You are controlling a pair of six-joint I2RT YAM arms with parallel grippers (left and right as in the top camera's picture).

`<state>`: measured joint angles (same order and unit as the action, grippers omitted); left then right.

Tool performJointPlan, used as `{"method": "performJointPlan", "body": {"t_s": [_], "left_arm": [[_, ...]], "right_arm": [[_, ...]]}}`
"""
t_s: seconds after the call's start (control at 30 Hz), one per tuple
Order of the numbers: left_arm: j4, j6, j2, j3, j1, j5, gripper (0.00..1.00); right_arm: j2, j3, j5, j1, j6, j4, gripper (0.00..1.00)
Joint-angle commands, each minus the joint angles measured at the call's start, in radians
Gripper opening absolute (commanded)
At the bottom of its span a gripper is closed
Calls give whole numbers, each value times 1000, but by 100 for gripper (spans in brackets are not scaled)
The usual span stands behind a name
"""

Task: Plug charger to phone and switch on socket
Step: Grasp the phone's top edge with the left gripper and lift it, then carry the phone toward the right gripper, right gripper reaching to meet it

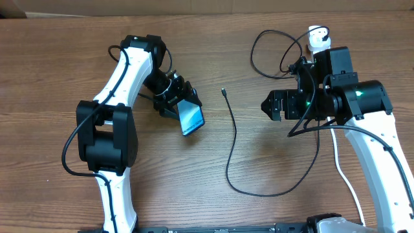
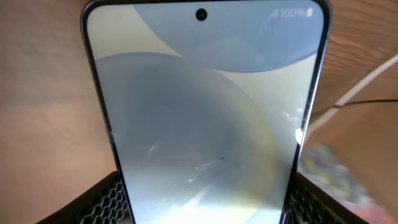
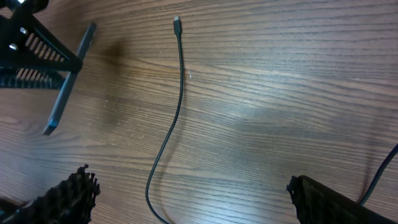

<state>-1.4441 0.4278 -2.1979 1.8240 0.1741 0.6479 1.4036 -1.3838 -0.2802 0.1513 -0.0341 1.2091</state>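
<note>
Holding the phone [image 2: 205,112] between the pads of my left gripper [image 1: 173,102], I have the jaws partly closed on its two long edges. Its lit screen faces my wrist camera and its camera end points away from me. The phone hangs tilted above the table [image 1: 58,58], left of centre.

My right gripper [image 3: 191,180] hovers spread wide with nothing in it, to the right of the charger [image 1: 233,142]. The connector tip [image 3: 176,22] lies flat on the wood just right of the phone. The cable runs near, loops right and goes far to the white plug [image 1: 318,35]. The socket is mostly hidden under my right arm, and I cannot see its switch.

Risks, as I judge them:
- The port end sticks out past my left fingertips, so the tip may tilt it.
- The tip is small and flat, so a pinch could miss it or take it crooked.
- Pushing it in could slide the phone through my pads.
- Dragging the cable could tug the plug.
</note>
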Motion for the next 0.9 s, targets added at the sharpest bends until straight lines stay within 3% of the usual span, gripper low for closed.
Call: {"method": "performJointPlan", "body": {"t_s": [0.0, 0.13, 0.53, 0.87], "left_arm": [[-37, 165, -3, 30, -12, 169, 50], [-75, 208, -3, 30, -12, 243, 49], [-191, 173, -3, 30, -12, 578, 45], [-226, 170, -3, 30, -12, 628, 43]], "right_arm": [[2, -24, 5, -1, -6, 4, 100], [2, -24, 5, -1, -6, 10, 100], [2, -24, -3, -1, -6, 17, 100], [2, -24, -3, -1, -6, 18, 100]]}}
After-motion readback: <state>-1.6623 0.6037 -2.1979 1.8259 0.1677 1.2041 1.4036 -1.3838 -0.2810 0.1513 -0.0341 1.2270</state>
